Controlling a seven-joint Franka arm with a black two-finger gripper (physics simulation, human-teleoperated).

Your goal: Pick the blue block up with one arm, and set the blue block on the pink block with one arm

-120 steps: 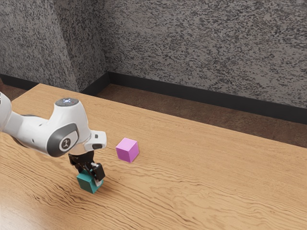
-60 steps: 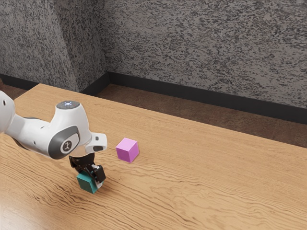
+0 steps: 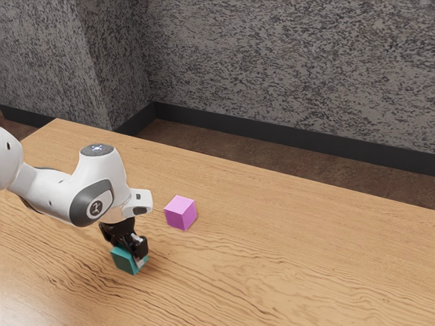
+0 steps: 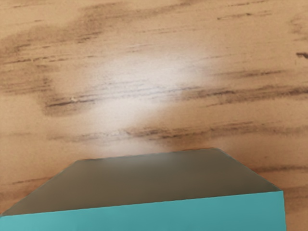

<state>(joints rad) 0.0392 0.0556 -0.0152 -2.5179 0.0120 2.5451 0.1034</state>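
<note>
The blue block [image 3: 122, 263], teal in colour, rests on the wooden table [image 3: 285, 258] at the exterior view's lower left. My gripper [image 3: 126, 251] is down over it, with the black fingers [image 3: 141, 248] standing on either side of its top and still apart, so the gripper is open. In the wrist view the blue block [image 4: 144, 211] lies close under the hand, one side face in shadow. The pink block [image 3: 181, 212] sits on the table a short way to the exterior view's right of the gripper and farther back, apart from the blue block.
The table's far edge [image 3: 272, 173] runs diagonally behind the blocks, with a brown floor and a speckled grey wall [image 3: 285, 61] beyond. Bare wood stretches to the exterior view's right of the pink block.
My hand has come down a little onto the blue block, so the fingers now reach lower around it. Neither block has moved.
</note>
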